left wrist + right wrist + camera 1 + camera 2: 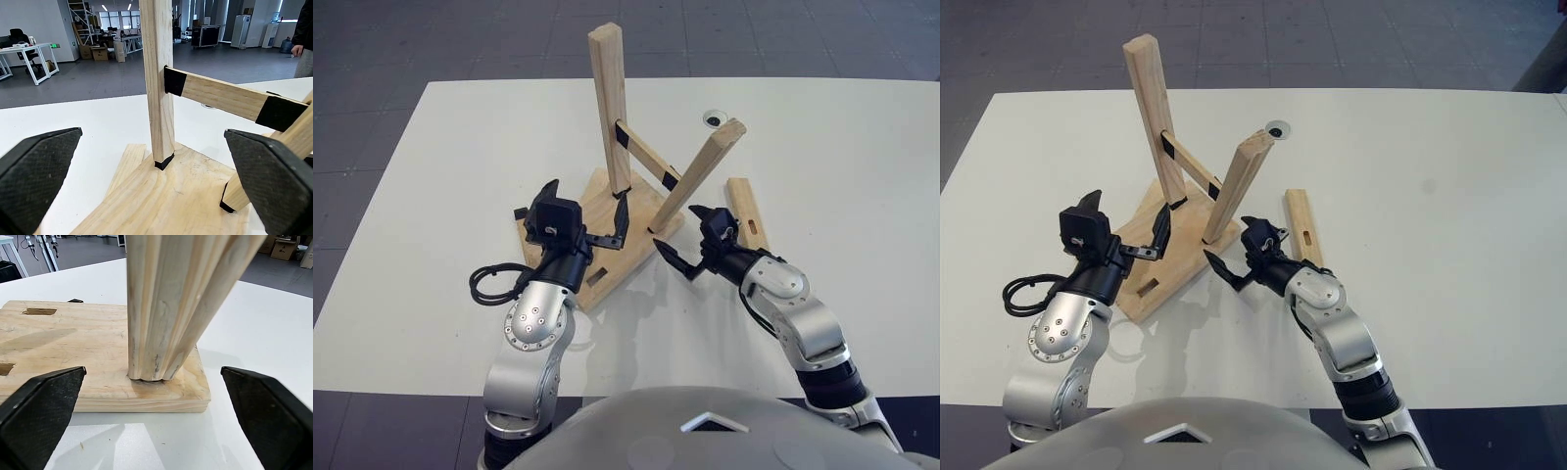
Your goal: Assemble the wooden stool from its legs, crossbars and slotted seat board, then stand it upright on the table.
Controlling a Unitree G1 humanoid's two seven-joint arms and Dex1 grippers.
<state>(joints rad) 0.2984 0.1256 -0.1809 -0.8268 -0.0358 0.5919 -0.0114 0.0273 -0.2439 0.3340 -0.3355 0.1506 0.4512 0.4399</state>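
Your white table [862,196] stands on a grey tiled floor [411,39]. Past its far edge you have an open office: white desks [34,47] with a black chair [17,35], cardboard boxes [100,53], a black flight case [204,36] and ceiling strip lights [105,7].

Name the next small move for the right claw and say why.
Probably move the right claw forward and close it on the leaning leg. The claw is open just short of that leg's foot in the seat board, and the leg tilts well off the line of the upright leg, so it may need straightening.
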